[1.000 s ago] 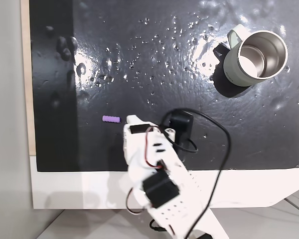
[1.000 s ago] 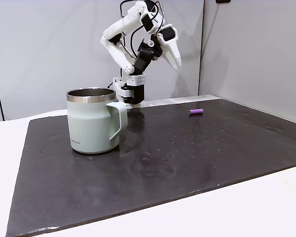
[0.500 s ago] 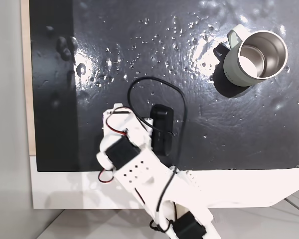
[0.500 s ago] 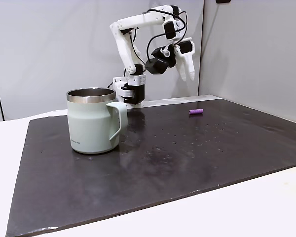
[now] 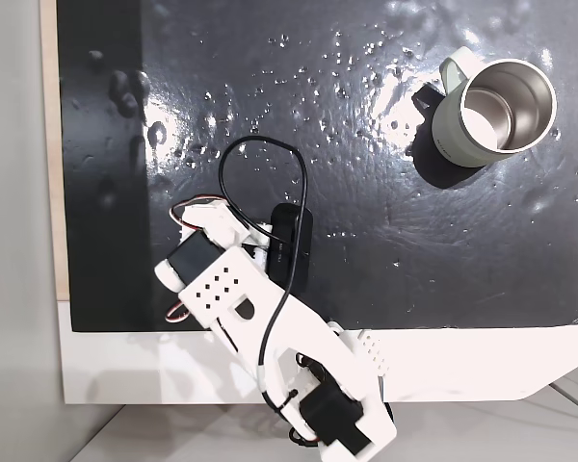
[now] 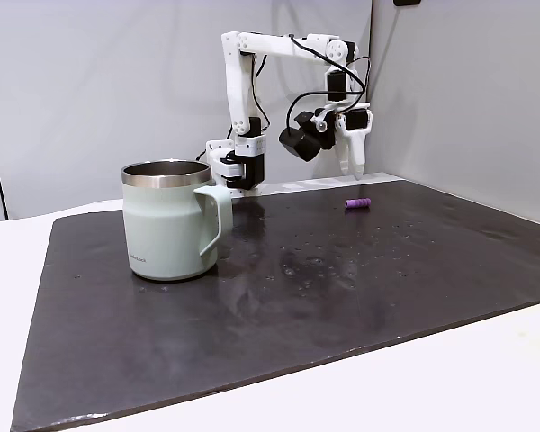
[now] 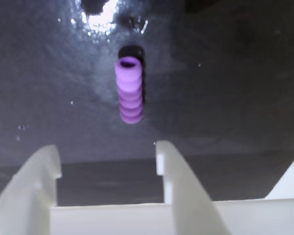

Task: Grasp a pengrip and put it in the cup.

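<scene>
In a fixed view from the side, the cup (image 6: pixel 171 220) stands at the left on the black mat (image 6: pixel 342 297), handle to the right. Right of it, the white arm (image 6: pixel 252 81) holds its gripper (image 6: pixel 353 166) above the mat, over the pengrip (image 6: pixel 358 204). The wrist view shows the jaws parted, empty, the pengrip (image 7: pixel 129 89) lying just beyond them.

bright glare on mat (image 5: pixel 173 125); wrist view blurred
</scene>
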`<control>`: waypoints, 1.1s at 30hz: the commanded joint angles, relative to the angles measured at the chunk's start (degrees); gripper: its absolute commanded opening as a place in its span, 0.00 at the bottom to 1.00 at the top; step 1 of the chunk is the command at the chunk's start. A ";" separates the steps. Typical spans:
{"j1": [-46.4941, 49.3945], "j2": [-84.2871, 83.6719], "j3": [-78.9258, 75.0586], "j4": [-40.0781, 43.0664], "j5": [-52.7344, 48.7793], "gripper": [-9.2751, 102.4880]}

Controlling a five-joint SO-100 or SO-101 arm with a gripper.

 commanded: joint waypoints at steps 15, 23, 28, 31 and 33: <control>-1.05 -12.57 -3.43 -6.06 0.35 0.26; -1.05 -20.57 -9.05 -6.06 1.23 0.26; -1.14 -22.41 -10.37 -6.06 1.32 0.21; -1.14 -22.59 -10.37 -6.06 1.14 0.16; -1.05 -22.59 -10.46 -6.06 0.79 0.11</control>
